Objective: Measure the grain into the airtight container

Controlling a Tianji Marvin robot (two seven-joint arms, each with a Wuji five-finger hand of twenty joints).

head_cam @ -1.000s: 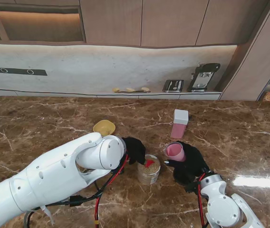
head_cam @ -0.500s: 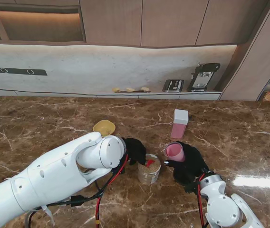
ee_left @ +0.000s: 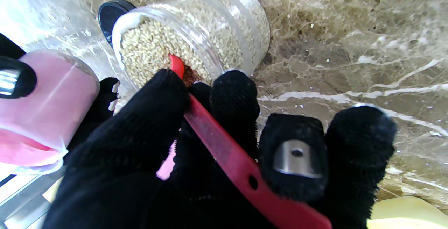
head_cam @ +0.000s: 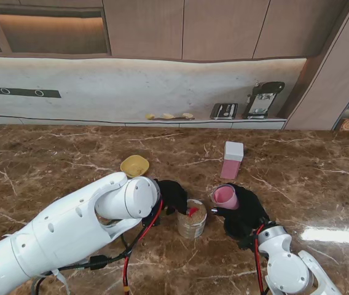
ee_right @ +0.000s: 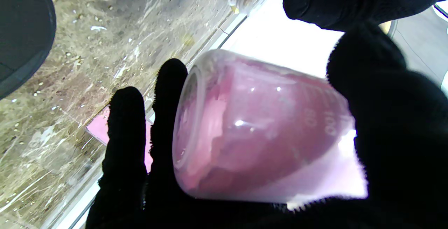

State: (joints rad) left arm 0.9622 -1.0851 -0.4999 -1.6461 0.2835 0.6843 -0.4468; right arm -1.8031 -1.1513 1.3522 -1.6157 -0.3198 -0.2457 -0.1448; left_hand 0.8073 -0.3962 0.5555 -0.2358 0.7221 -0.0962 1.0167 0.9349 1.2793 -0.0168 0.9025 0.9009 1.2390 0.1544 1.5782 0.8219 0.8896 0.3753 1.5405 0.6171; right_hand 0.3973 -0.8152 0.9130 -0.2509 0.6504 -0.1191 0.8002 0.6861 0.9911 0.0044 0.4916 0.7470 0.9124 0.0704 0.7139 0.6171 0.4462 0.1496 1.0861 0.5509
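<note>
Left robot hand (head_cam: pixel 173 195) pinching red scoop (ee_left: pixel 224 141) in grain jar (head_cam: pixel 192 219), center frame; right robot hand (head_cam: pixel 243 212) wrapped round pink cup (head_cam: pixel 225 195). Imo lift scoop level, cup close.

The left robot hand (ee_left: pixel 196 159) pinches a red scoop (ee_left: pixel 224 148), its tip buried in the grain jar (ee_left: pixel 196 33).

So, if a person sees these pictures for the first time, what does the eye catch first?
Probably the red scoop, pinched in the black-gloved left hand with its tip dug into the clear grain jar near the middle of the marble table. Next, the pink measuring cup that the right hand holds tilted just right of the jar. Farther from me stands a pink container with a white lid.
</note>
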